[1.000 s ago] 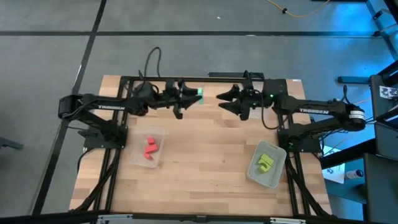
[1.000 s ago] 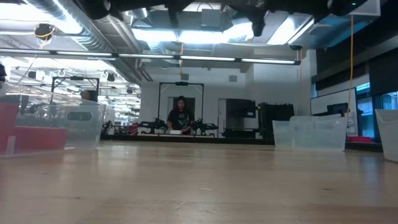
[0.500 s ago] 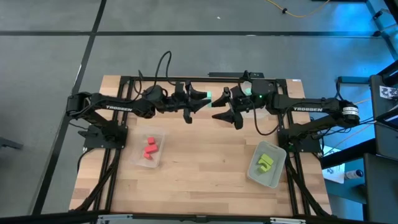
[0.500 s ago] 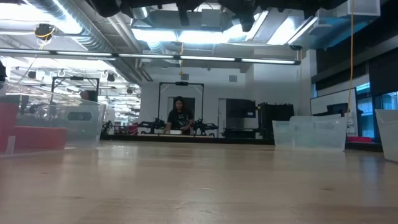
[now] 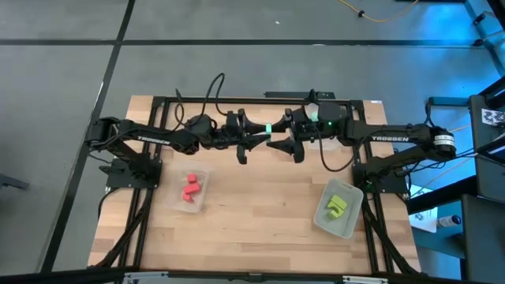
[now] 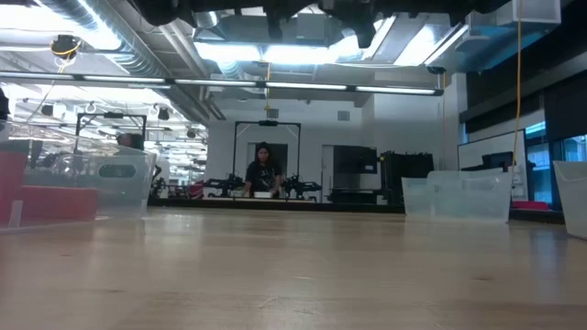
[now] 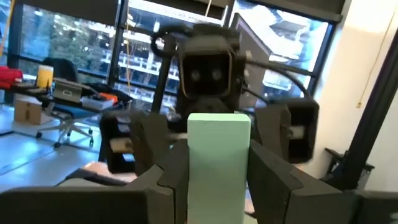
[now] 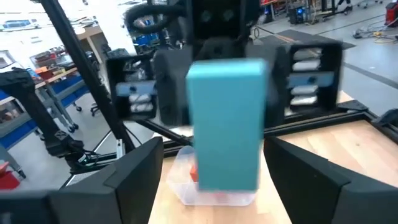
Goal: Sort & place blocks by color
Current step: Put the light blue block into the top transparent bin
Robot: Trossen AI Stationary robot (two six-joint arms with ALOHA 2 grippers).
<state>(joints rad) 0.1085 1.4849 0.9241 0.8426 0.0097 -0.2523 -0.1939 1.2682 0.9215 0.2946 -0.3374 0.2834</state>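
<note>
Mint-green rectangular block (image 5: 269, 128) hanging above the table's far edge, between two facing grippers.
Left gripper (image 7: 217, 177) is clamping it, per its wrist view; right gripper (image 8: 211, 165) is gaping wide around the block, per its own; low view is missing both.
</note>
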